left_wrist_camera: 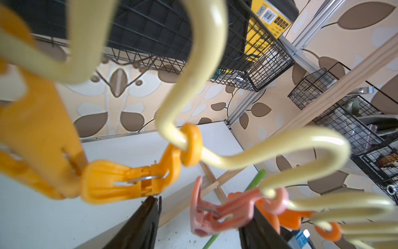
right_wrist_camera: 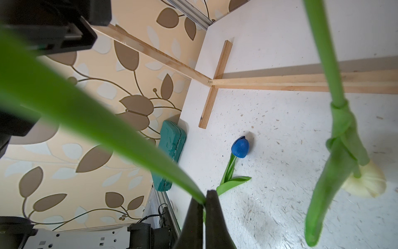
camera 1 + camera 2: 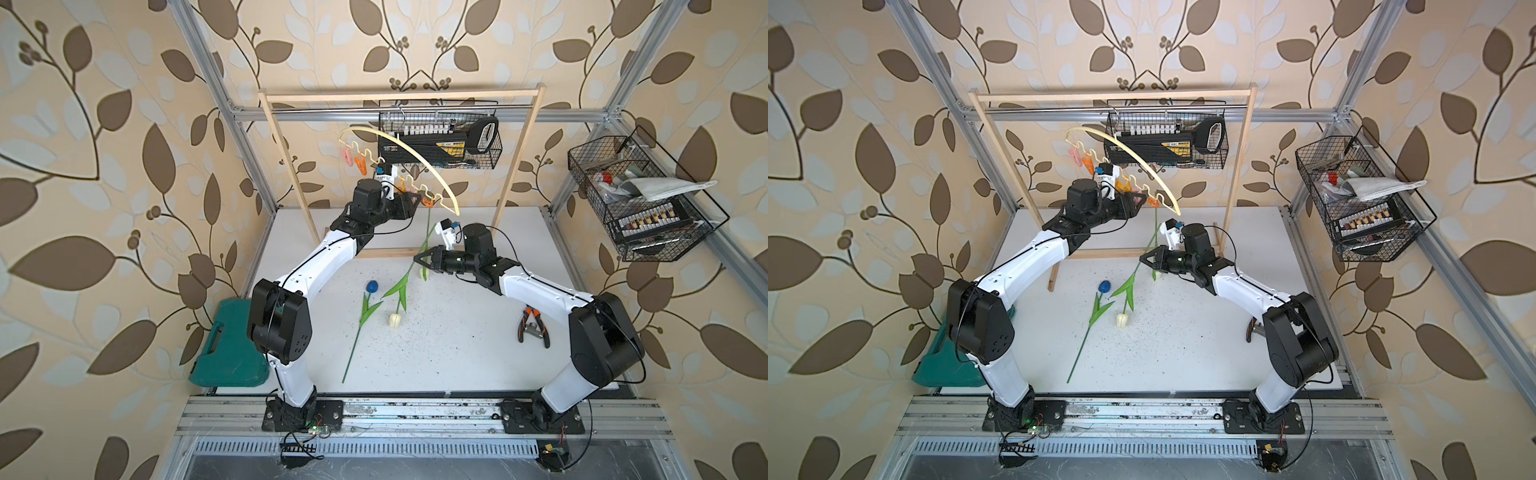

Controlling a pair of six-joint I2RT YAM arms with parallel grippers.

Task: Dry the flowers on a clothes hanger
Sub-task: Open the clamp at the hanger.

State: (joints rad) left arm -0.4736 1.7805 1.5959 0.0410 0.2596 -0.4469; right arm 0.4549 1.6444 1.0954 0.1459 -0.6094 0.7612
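Observation:
The pale yellow clothes hanger (image 3: 415, 158) (image 3: 1142, 160) (image 1: 204, 64) hangs on the wooden rack and carries yellow, orange and pink pins. One flower (image 3: 427, 245) (image 2: 329, 64) hangs head down from its right end; which pin grips it I cannot tell. My left gripper (image 3: 417, 203) (image 3: 1142, 198) (image 1: 204, 203) is open with the pink pin (image 1: 215, 213) between its fingers. My right gripper (image 3: 417, 259) (image 3: 1142, 258) (image 2: 203, 194) is shut on the stem of a cream-headed flower (image 3: 395, 320) (image 3: 1121, 320) that slants down from it. The blue flower (image 3: 372, 286) (image 3: 1104, 286) (image 2: 240, 147) lies on the table.
The wooden rack (image 3: 399, 96) stands across the back of the white table (image 3: 457, 353). Two black wire baskets (image 3: 440, 137) (image 3: 640, 195) hang behind and at the right. Orange-handled pliers (image 3: 532, 324) lie at the right, and a teal case (image 3: 228, 349) sits beside the table's left edge.

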